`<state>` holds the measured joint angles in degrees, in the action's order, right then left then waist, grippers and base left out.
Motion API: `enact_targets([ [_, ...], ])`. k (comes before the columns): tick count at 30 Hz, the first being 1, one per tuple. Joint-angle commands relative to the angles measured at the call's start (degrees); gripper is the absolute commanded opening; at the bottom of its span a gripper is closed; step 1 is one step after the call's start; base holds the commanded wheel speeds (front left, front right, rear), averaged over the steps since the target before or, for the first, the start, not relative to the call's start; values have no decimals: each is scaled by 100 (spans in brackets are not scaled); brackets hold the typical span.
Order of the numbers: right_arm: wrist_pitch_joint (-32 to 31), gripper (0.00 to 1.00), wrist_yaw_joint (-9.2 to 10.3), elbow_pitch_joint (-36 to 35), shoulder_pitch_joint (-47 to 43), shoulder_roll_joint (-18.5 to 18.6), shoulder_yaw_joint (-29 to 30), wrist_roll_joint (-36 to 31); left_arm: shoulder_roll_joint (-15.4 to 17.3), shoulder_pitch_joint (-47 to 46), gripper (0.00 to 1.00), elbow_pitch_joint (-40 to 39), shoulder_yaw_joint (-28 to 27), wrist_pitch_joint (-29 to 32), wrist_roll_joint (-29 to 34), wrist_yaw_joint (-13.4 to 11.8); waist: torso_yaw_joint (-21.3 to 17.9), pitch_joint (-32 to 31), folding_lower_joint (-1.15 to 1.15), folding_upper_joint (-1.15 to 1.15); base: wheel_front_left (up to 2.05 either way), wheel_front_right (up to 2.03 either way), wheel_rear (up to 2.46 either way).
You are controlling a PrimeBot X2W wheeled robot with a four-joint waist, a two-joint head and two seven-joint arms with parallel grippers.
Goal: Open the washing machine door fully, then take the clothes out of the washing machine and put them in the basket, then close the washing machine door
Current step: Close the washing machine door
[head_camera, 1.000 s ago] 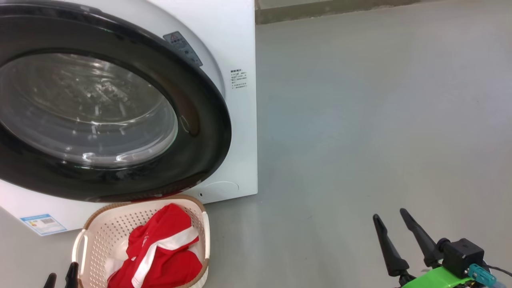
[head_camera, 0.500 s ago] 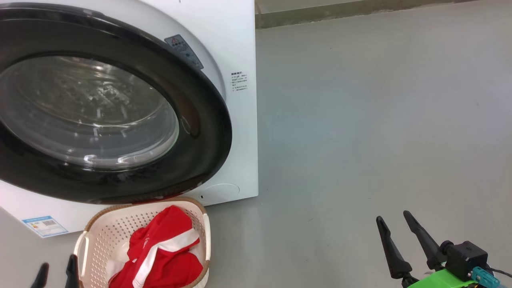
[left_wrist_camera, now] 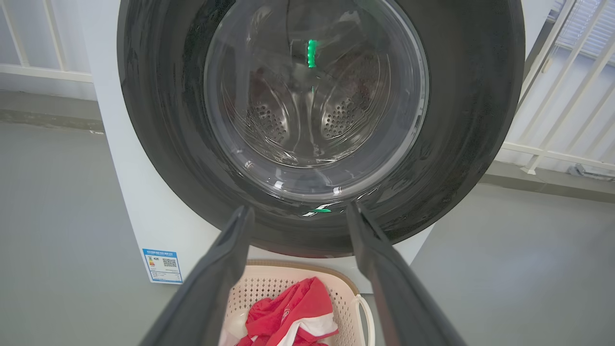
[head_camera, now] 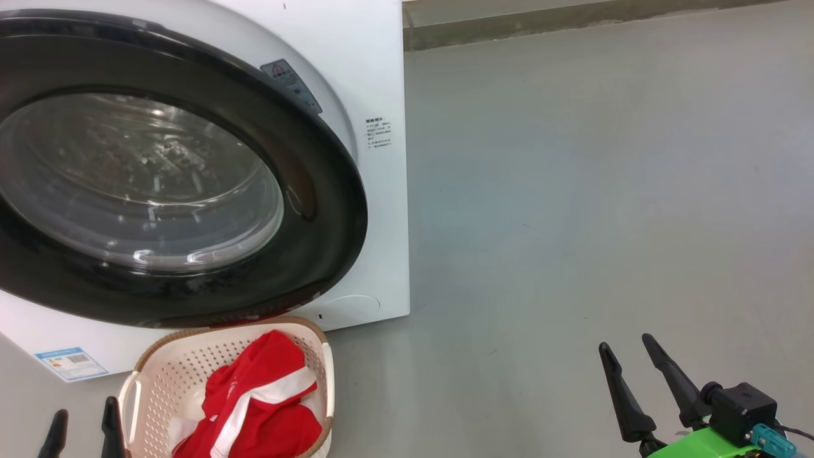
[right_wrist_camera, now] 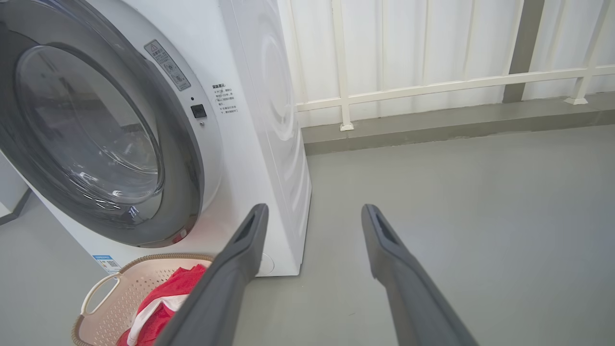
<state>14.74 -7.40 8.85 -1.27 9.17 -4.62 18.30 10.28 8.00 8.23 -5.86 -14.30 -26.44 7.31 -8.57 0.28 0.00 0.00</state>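
The red clothes [head_camera: 261,401] are lying in the basket [head_camera: 191,332], which is sitting just below the washing machine door [head_camera: 318,210] to catch them, and with that door apparently resting ajar, the left gripper [head_camera: 84,429] and right gripper [head_camera: 625,345] are hanging released and empty, not done yet.

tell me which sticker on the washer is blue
The blue label low on the front, left of the basket. The warning sticker by the door is grey; the text patch is black print.

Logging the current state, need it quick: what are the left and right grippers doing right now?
left gripper: open, holding nothing.
right gripper: open, holding nothing.
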Motion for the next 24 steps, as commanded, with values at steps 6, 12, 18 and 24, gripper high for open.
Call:
enact_targets([
  [6,26,100,-9,-158,50,47,-48,58,-31,-14,100,-155,-270,-70,128,18,4,10,0,0,0,0,0],
  [12,26,100,-9,-153,49,30,-24,60,-190,81,100,-59,-249,-70,153,18,0,14,0,0,0,0,0],
  [18,26,100,-9,-168,61,30,2,46,-220,86,100,-61,-228,-70,166,18,10,36,0,0,0,0,0],
  [24,26,100,-9,-176,72,27,7,36,-180,58,100,-58,-196,-70,122,18,17,39,0,0,0,0,0],
])
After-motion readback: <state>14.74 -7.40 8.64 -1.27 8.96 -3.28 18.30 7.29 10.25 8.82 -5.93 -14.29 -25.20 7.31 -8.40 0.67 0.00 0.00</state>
